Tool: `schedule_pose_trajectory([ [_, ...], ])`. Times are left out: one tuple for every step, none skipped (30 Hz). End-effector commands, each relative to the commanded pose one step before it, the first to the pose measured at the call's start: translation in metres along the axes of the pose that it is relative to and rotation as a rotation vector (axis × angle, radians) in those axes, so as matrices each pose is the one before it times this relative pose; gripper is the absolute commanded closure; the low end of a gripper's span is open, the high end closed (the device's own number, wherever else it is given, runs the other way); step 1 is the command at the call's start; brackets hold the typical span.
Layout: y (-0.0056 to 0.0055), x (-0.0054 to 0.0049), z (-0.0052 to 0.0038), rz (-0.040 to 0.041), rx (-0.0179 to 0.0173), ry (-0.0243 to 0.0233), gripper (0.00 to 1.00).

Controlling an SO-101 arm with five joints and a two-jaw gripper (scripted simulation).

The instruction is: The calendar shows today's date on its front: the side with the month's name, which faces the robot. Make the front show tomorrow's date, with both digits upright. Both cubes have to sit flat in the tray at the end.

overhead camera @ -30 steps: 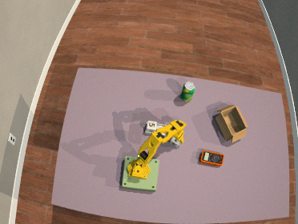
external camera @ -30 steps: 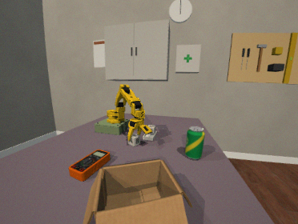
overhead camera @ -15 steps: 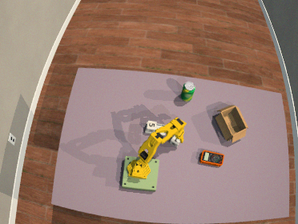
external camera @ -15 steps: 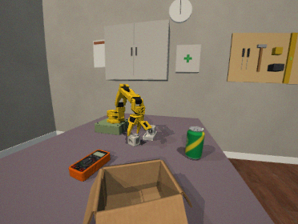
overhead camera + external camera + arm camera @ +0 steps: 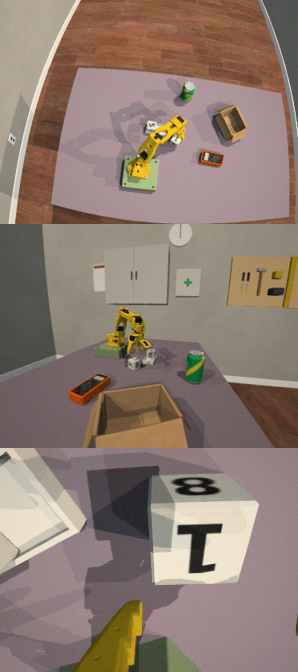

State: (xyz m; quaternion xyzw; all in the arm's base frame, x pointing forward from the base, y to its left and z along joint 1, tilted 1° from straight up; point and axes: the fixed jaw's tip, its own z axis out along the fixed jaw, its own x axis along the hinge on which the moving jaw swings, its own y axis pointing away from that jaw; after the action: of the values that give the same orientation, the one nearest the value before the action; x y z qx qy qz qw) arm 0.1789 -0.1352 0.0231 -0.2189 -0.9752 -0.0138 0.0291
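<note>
Calendar cube (image 5: 175,140) (image 5: 134,363) (image 5: 200,543) beside tray (image 5: 159,125) (image 5: 149,361) (image 5: 66,512) | claw (image 5: 180,138) (image 5: 138,350) (image 5: 218,615) apart, empty | advised: centre over cube, descend straight, close squarely on opposite faces

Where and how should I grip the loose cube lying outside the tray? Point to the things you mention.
I'd come down from above with the open jaws and pinch two opposite upright sides of the loose cube (image 5: 175,140) (image 5: 134,363) (image 5: 202,530), roughly mid-height. It sits flat on the table, apart from the tray (image 5: 50,545), and its flat, parallel sides should give an even hold.
</note>
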Motion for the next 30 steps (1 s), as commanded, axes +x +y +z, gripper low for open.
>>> schedule_pose_trajectory([
  [-0.00144,-0.00287,-0.007718,-0.00272,0.00654,-0.03197,0.64],
  [0.0,0.0,0.0,0.0,0.0,0.0,0.64],
  [0.0,0.0,0.0,0.0,0.0,0.0,0.64],
  [0.0,0.0,0.0,0.0,0.0,0.0,0.64],
  [0.0,0.0,0.0,0.0,0.0,0.0,0.64],
  [0.0,0.0,0.0,0.0,0.0,0.0,0.64],
  [0.0,0.0,0.0,0.0,0.0,0.0,0.64],
  [0.0,0.0,0.0,0.0,0.0,0.0,0.64],
  [0.0,0.0,0.0,0.0,0.0,0.0,0.64],
  [0.0,0.0,0.0,0.0,0.0,0.0,0.64],
  [0.0,0.0,0.0,0.0,0.0,0.0,0.64],
  [0.0,0.0,0.0,0.0,0.0,0.0,0.64],
  [0.0,0.0,0.0,0.0,0.0,0.0,0.64],
  [0.0,0.0,0.0,0.0,0.0,0.0,0.64],
  [0.0,0.0,0.0,0.0,0.0,0.0,0.64],
  [0.0,-0.00001,-0.000035,0.0,0.00004,-0.00016,0.64],
  [-0.00003,-0.0001,-0.000231,0.0,0.00025,-0.00113,0.64],
  [-0.00006,-0.00023,-0.000593,0.0,0.00073,-0.00286,0.64],
  [-0.00011,-0.00042,-0.001067,0.0,0.0013,-0.00515,0.64],
  [-0.00016,-0.00064,-0.001626,0.0,0.00196,-0.00791,0.64],
  [-0.00022,-0.00088,-0.002253,0.0,0.00272,-0.01087,0.64],
  [-0.00028,-0.00113,-0.002885,0.0,0.00347,-0.01398,0.64],
  [-0.00034,-0.00137,-0.003527,0.0,0.00426,-0.01705,0.64],
  [-0.0004,-0.0016,-0.004136,0.0,0.00499,-0.02001,0.64],
  [-0.00045,-0.00181,-0.004702,0.0,0.00565,-0.02271,0.64],
  [-0.0005,-0.00199,-0.005198,0.00003,0.00626,-0.02509,0.64],
  [-0.00054,-0.00215,-0.005619,-0.00001,0.00676,-0.02707,0.65],
  [-0.00056,-0.00226,-0.005935,-0.00001,0.00717,-0.02864,0.65],
  [-0.00059,-0.00235,-0.006158,0.0,0.00739,-0.02971,0.65],
  [-0.00059,-0.00239,-0.006274,-0.00001,0.00755,-0.03021,0.65],
])
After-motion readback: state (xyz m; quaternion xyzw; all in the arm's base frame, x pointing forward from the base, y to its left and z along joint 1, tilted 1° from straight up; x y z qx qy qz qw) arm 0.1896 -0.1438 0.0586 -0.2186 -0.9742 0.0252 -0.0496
